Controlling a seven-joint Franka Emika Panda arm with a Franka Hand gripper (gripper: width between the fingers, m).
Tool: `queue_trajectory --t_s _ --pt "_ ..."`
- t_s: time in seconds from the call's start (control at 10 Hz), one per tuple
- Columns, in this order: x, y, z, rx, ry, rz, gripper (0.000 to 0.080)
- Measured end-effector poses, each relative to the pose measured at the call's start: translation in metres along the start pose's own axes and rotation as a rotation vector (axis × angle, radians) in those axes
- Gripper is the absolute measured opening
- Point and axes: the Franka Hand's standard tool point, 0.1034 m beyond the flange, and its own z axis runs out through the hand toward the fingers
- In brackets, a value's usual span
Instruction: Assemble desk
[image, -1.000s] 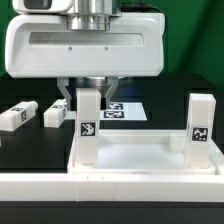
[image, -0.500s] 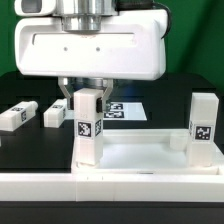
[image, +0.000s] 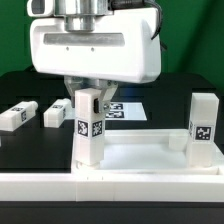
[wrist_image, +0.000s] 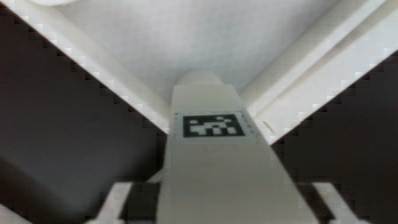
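Exterior view: leg (image: 89, 128) upright in claw (image: 88, 95), long axis vertical

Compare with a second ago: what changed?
The gripper swivelled, twisting the held leg at the desk top's corner so its tag faces more toward the exterior view's left. Grip unchanged. The other standing leg and two loose legs stayed put.
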Motion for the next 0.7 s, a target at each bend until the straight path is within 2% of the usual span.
queue_trajectory --t_s 0.1,0.2,0.3,0.4,0.7 --pt "-0.0005 -0.0005 0.0001 0.001 -0.001 -0.025 0.0377" --pt "-0.0001 -0.0002 0.0 0.001 -0.001 -0.06 0.0557" --pt "0.0005 0.0005 0.0 0.001 -0.001 -0.097 0.0557" --pt "0.0004 0.0005 0.0 0.001 -0.001 -0.16 0.0631" --pt "0.0018 0.0006 -0.0006 0.001 0.001 -0.42 0.0644"
